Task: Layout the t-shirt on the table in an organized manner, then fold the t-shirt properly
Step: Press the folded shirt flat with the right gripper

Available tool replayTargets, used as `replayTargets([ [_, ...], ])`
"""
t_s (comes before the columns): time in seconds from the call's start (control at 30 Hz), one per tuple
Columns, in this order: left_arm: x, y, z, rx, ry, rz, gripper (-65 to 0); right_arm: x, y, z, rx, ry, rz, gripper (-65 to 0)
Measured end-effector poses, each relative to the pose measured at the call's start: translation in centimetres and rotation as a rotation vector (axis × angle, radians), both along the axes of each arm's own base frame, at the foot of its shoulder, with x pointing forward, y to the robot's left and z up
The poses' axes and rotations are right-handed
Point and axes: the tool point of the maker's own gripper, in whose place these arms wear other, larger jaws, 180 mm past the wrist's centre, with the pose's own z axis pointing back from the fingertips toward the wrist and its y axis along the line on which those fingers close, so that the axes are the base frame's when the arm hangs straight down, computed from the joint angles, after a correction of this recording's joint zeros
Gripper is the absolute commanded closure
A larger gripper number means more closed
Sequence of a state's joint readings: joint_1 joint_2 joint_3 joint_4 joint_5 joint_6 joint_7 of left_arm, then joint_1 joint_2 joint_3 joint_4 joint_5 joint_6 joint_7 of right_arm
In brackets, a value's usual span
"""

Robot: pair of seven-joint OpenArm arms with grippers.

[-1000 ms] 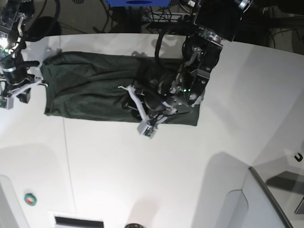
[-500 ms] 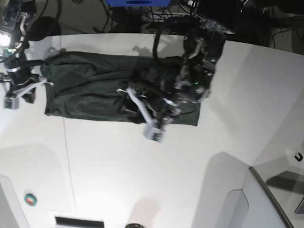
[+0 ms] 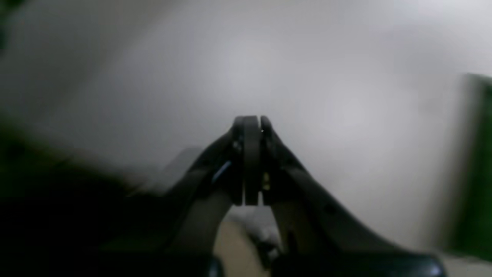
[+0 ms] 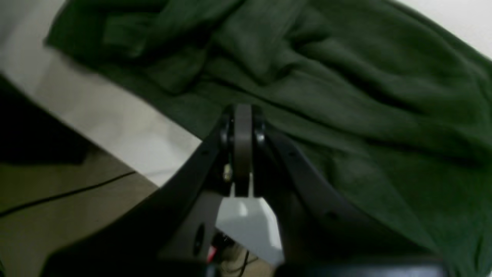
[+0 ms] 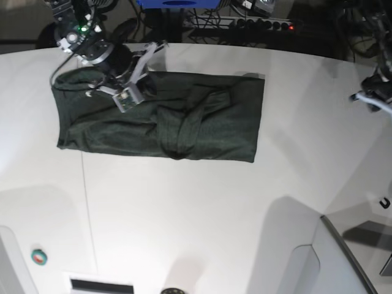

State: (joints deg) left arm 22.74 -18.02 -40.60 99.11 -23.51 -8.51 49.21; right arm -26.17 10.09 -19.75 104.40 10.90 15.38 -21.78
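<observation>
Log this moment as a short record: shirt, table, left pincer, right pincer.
shirt: dark green t-shirt lying as a long band on the table, bunched ridge near its middle
table: white table
left pincer: left pincer shut, empty, over bare table, off to the side of the shirt
right pincer: right pincer jaws together, over the shirt's end near the table edge; grip on cloth unclear

We see the dark green t-shirt (image 5: 184,122) lying as a wrinkled folded rectangle near the white table's (image 5: 196,214) far edge.
</observation>
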Motion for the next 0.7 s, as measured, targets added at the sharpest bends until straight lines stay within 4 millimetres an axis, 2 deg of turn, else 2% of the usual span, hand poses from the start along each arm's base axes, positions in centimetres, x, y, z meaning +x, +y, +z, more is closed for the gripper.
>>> replayTargets([
  [0.07,-1.8,1.5,-0.4,-0.011,0.019,0.018,0.0,-0.5,2.5,0.7,0.045,-0.001,0.038,-15.5],
  [0.13,-3.3,3.2,-0.4,-0.008,0.022,0.034,0.0,-0.7,3.8,0.6,0.057,0.012,0.022,-20.6],
  [0.23,-6.1,6.2,0.1,0.004,0.02,0.09,0.0,-0.2,4.5,-0.5,0.011,0.016,0.03,-21.0],
  [0.3,-7.7,7.5,0.4,0.014,0.025,0.13,0.0,0.4,5.5,-0.8,-0.004,0.014,0.057,-21.3],
  [0.37,-8.5,7.7,0.4,0.018,0.036,0.137,0.0,0.2,6.8,-1.2,-0.015,0.04,0.083,-21.5],
  [0.47,-8.7,7.4,0.1,0.009,0.045,0.123,0.0,0.5,8.4,-1.6,0.002,0.066,0.069,-21.5],
  [0.6,-8.7,7.4,0.1,0.009,0.044,0.124,0.0,0.7,9.0,-3.2,-0.02,0.102,0.068,-21.8],
  [0.7,-9.2,7.3,-0.1,0.004,0.056,0.124,0.0,0.8,8.8,-4.1,-0.034,0.119,0.058,-30.3],
])
